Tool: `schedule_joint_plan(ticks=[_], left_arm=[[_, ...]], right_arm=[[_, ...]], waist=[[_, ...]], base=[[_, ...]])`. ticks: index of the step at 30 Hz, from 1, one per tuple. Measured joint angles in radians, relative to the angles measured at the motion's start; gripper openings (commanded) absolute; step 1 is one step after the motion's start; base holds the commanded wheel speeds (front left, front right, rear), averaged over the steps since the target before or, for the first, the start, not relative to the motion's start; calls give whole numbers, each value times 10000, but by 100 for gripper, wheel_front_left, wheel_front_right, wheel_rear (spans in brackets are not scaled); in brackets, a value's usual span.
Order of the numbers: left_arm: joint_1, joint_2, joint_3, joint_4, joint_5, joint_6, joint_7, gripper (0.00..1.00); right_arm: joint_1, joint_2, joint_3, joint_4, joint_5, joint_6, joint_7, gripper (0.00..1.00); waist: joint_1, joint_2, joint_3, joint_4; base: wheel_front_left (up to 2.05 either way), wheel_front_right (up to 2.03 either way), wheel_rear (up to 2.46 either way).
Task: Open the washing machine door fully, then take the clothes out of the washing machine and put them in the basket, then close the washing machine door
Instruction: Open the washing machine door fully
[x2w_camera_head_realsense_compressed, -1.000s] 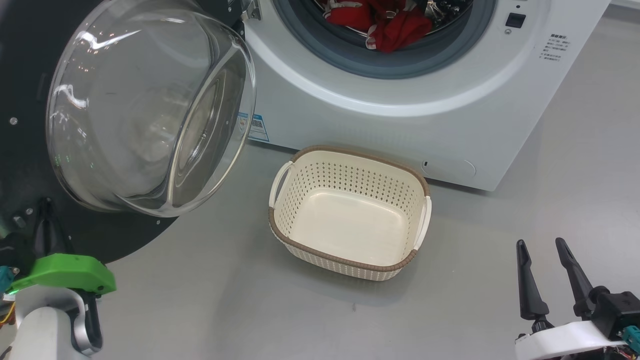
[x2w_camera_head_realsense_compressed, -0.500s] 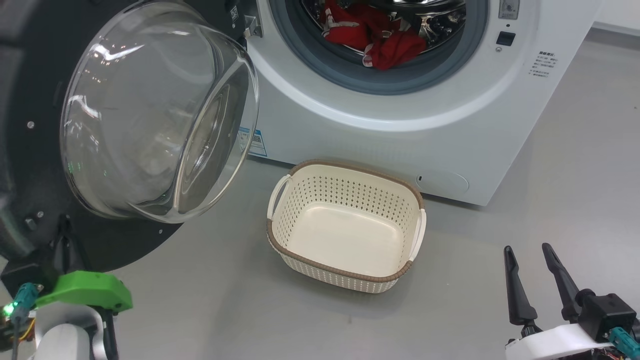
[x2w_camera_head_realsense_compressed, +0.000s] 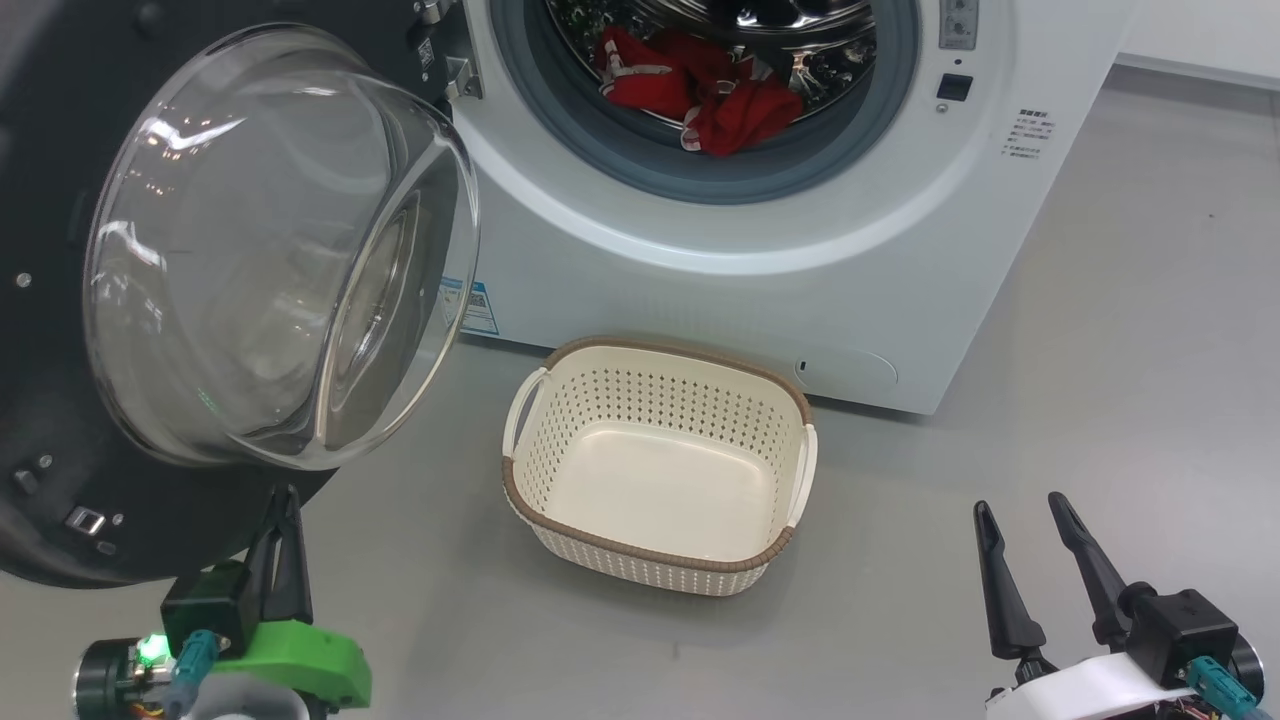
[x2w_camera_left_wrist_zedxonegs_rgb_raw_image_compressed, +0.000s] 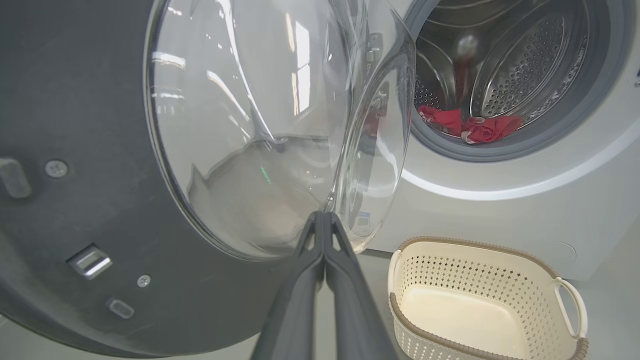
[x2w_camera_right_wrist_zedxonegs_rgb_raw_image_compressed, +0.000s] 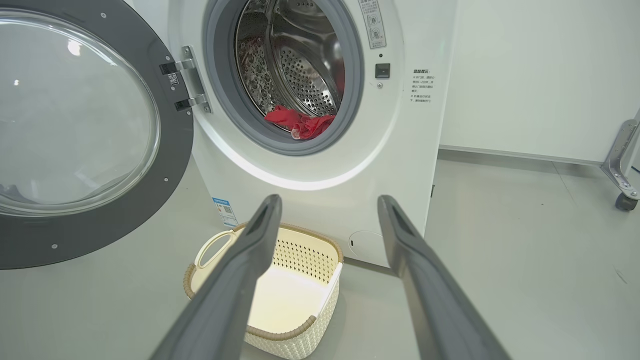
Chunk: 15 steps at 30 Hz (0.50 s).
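Note:
The white washing machine (x2w_camera_head_realsense_compressed: 760, 270) stands with its door (x2w_camera_head_realsense_compressed: 270, 250) swung wide to the left, glass bowl bulging out of a black rim. Red clothes (x2w_camera_head_realsense_compressed: 705, 95) lie at the front of the steel drum, also seen as clothes (x2w_camera_right_wrist_zedxonegs_rgb_raw_image_compressed: 300, 122) in the right wrist view. A cream basket (x2w_camera_head_realsense_compressed: 655, 555) sits empty on the floor before the machine. My left gripper (x2w_camera_head_realsense_compressed: 285, 510) is shut and empty, just below the door's lower rim; its fingertips (x2w_camera_left_wrist_zedxonegs_rgb_raw_image_compressed: 324, 217) press together in front of the glass. Low at the right my right gripper (x2w_camera_head_realsense_compressed: 1015, 510) is open and empty.
Grey floor (x2w_camera_head_realsense_compressed: 1100, 380) spreads around the basket and to the machine's right. A white wall (x2w_camera_right_wrist_zedxonegs_rgb_raw_image_compressed: 525, 75) rises behind, and a metal frame on a caster (x2w_camera_right_wrist_zedxonegs_rgb_raw_image_compressed: 622, 165) stands at the far right of the right wrist view.
The head camera has tilted up and shifted, so more of the drum shows. My left gripper has drawn back from the door's black rim and now sits below it. The right gripper holds its pose.

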<state>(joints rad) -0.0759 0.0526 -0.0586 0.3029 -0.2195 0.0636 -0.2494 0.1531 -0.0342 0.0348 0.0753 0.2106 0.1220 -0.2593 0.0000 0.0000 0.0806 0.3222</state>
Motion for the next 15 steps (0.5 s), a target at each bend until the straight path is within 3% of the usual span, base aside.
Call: schedule_joint_plan(ticks=[8,9,10,11,15], left_arm=[[398,-29,-623,-384,194,-339,2,0],[402,-35,-671,-449,194,-339,2,33],[404,-31,-734,-453,201,-353,0,93],[419,-35,-775,-476,217,-353,2,100],[513,-35,-932,-506,280,-353,2,100]], right_arm=[[-3,0,125,10,0,0,0,100],[-3,-2,150,10,0,0,0,100],[-4,-2,169,10,0,0,0,100],[-4,-2,198,17,0,0,0,100],[-5,-2,240,27,0,0,0,100]], waist=[[0,0,-55,-521],[0,0,-60,-596],[0,0,-65,-671],[0,0,-69,-748],[0,0,-109,-1059]], base=[[0,0,0],[0,0,0],[0,0,0],[0,0,0],[0,0,0]])
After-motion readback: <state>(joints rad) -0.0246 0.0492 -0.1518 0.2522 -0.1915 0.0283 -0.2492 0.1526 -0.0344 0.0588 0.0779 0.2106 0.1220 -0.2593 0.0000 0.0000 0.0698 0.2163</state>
